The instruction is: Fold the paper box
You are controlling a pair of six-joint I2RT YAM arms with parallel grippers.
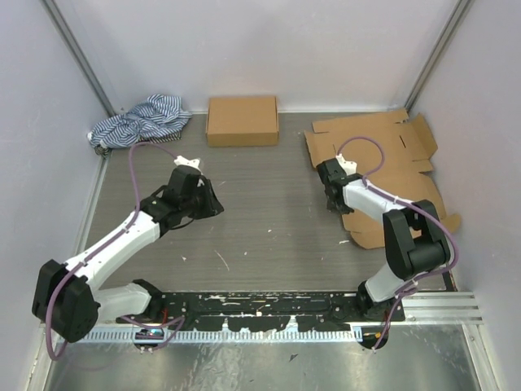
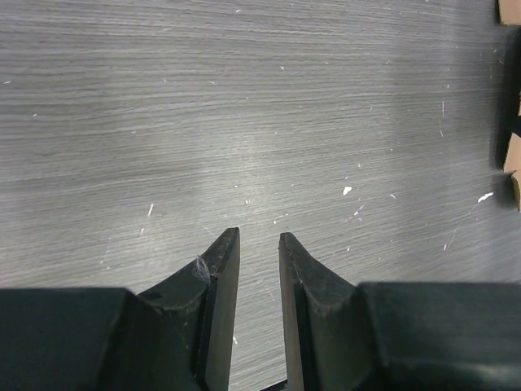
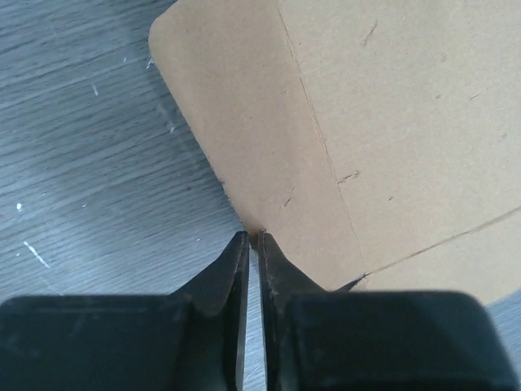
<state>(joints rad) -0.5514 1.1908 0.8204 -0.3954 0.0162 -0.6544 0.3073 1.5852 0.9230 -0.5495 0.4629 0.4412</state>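
Observation:
The paper box [image 1: 391, 171] is a flat, unfolded brown cardboard sheet lying at the right side of the table. My right gripper [image 1: 332, 199] is at its left edge. In the right wrist view the cardboard [image 3: 391, 122] fills the upper right, and my right gripper [image 3: 253, 235] is shut on the sheet's edge, with only a thin slit between its jaws. My left gripper [image 1: 213, 204] hovers over bare table left of centre. In its wrist view the left gripper [image 2: 260, 235] is open with a narrow gap and only the grey table surface between its fingers.
A closed brown cardboard box [image 1: 242, 120] stands at the back centre. A striped blue-and-white cloth [image 1: 140, 120] lies bunched at the back left. Walls enclose the table on three sides. A metal rail [image 1: 269, 330] runs along the near edge.

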